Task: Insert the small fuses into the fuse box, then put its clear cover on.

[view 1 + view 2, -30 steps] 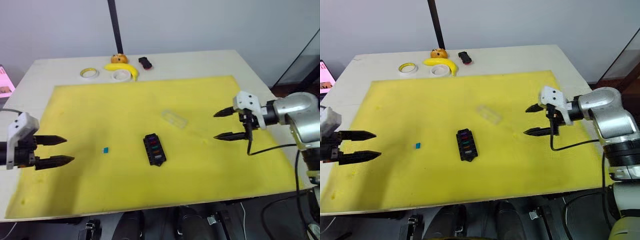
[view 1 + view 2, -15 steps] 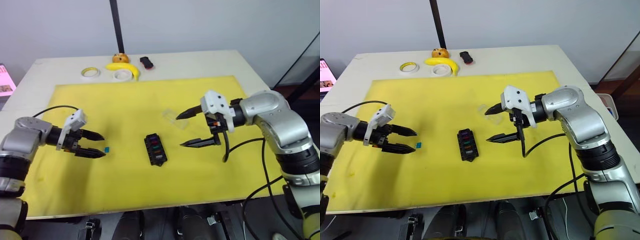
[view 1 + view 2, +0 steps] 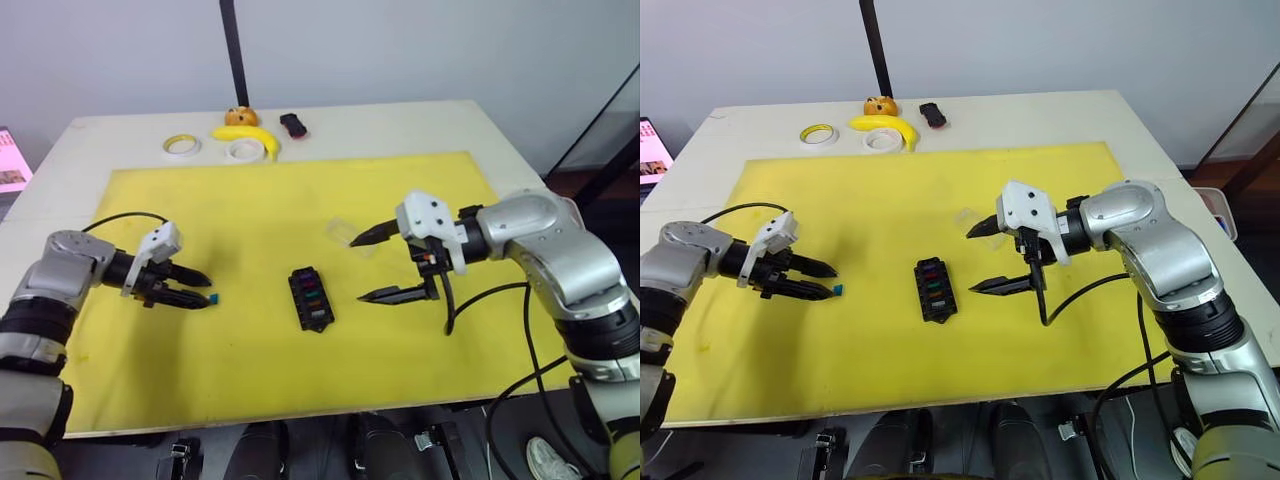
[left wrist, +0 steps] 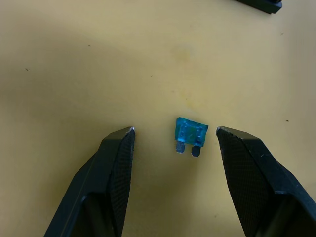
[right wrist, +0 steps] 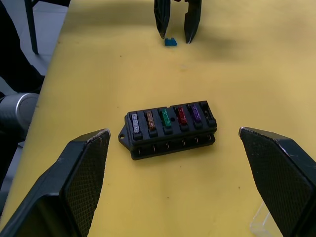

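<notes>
Left hand point(image 4: 175, 136) open, fingers either side of the blue fuse point(image 4: 189, 135), not touching it; fuse flat on the yellow mat point(image 3: 250, 210), prongs toward the hand. Right hand point(image 3: 980, 258) spread wide, empty. Fuse box point(image 5: 169, 128) just ahead of it, five fuses seated. Clear cover point(image 3: 348, 238) close by its upper fingertip.
</notes>
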